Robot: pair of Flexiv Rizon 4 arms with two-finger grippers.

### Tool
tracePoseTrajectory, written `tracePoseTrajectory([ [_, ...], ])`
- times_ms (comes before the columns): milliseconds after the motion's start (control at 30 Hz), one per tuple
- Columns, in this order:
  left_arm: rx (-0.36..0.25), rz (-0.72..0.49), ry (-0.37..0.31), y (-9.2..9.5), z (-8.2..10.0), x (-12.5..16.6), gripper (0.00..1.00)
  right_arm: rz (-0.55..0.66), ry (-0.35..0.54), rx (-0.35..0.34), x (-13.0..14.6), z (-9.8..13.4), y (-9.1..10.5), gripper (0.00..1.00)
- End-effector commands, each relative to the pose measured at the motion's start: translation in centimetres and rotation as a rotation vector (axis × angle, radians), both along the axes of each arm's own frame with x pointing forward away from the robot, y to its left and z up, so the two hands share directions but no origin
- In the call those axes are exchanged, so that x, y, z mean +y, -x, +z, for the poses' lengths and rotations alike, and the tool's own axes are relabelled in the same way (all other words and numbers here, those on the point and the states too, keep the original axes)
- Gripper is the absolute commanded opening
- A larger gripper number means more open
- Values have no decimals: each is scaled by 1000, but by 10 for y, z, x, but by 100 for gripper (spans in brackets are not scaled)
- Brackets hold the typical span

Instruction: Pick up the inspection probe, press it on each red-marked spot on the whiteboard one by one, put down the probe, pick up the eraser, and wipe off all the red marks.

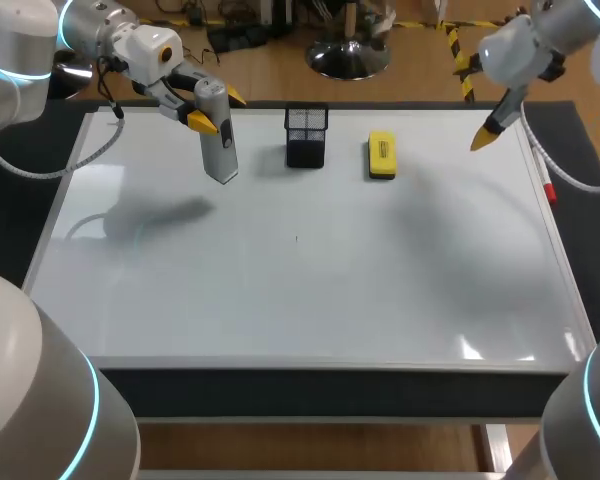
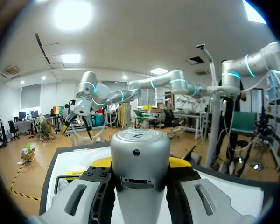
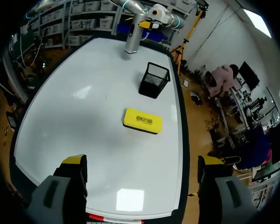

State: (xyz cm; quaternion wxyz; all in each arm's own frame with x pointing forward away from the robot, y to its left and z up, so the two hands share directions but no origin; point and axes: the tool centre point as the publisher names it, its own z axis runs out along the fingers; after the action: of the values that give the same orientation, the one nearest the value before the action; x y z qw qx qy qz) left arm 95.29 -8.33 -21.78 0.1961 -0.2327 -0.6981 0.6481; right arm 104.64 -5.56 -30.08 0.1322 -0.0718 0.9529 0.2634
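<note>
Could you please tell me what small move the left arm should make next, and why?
Probably carry the probe toward the faint small mark near the whiteboard's middle. The left gripper's jaws are shut on the probe, and that mark is the only one I can see; its colour is unclear.

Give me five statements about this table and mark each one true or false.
1. The left pincer is shut on the inspection probe. True.
2. The yellow eraser lies inside the black mesh holder. False: it lies on the whiteboard, beside the holder.
3. The right pincer is open and holds nothing. True.
4. The probe lies flat on the whiteboard. False: it hangs tip-down in the left pincer.
5. The holder stands between the probe and the eraser. True.
</note>
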Motion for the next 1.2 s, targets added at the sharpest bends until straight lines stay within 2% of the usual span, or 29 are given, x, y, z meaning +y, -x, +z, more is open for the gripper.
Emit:
tracePoseTrajectory([
  [33,1,-5,0,-2,0,0,0,0,2,-3,-1,0,2,100],
  [467,1,-5,0,-2,0,0,0,0,2,-3,-1,0,2,100],
  [533,17,-1,-40,-9,3,-9,0,0,2,-3,-1,0,2,100],
  [633,50,57,-136,-18,4,-19,0,0,2,-3,-1,0,2,100],
  [667,69,78,-135,-21,5,-20,0,0,2,-3,-1,0,2,100],
  [733,82,133,-181,-27,6,-23,0,0,2,-3,-1,0,2,100],
  [1000,120,291,-173,-42,18,-25,0,0,2,-3,-1,0,2,100],
  [1200,91,404,-161,-50,32,-34,0,0,2,-3,-1,0,2,100],
])
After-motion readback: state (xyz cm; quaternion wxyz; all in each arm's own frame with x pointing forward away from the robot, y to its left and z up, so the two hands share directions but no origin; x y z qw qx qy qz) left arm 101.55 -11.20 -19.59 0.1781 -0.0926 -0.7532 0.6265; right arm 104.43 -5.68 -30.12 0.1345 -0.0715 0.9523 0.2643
